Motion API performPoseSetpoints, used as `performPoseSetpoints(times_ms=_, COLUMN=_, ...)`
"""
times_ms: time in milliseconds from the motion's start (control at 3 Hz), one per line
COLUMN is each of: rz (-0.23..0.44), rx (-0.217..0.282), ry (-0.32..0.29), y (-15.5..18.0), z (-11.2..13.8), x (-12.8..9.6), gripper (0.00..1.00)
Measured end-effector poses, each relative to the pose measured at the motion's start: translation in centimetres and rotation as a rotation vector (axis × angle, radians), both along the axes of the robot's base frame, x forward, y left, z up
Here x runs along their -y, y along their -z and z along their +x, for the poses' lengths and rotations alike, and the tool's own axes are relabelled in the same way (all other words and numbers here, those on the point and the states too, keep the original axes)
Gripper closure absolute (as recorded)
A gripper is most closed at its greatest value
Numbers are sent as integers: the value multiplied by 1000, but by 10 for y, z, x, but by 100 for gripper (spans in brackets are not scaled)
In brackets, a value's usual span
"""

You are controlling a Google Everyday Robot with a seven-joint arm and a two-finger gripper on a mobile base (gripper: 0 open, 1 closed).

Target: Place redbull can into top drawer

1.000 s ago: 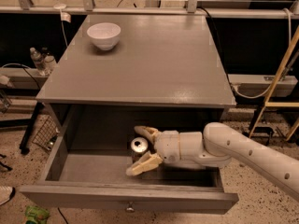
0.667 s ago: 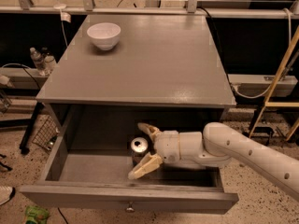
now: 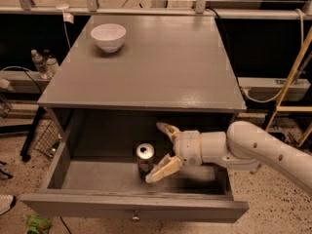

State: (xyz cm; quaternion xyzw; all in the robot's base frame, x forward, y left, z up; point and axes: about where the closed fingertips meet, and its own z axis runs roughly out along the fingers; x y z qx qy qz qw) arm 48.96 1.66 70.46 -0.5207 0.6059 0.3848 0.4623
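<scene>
The slim, silvery redbull can (image 3: 145,159) stands upright in the open grey wooden top drawer (image 3: 87,204), lower centre. Just right of it, the gripper (image 3: 160,152) has its tan fingers spread. A glossy white bowl (image 3: 108,36) sits upper left on the matte grey table (image 3: 161,67), which stands on a speckled floor (image 3: 13,178).

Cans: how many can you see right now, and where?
1. The redbull can stands upright in the open top drawer, near its middle, with the open gripper right beside it. The drawer front hides some of the floor, so another could be hidden.
</scene>
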Motion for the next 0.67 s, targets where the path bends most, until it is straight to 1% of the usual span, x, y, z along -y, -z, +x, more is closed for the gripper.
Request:
performPoseSetpoints(times_ms=333, rz=-76, rx=22, ry=80, y=-16, z=1, x=46, gripper=0)
performPoseSetpoints(times_ms=667, rz=-130, rx=11, ry=164, y=-23, z=-6, x=89, gripper=0)
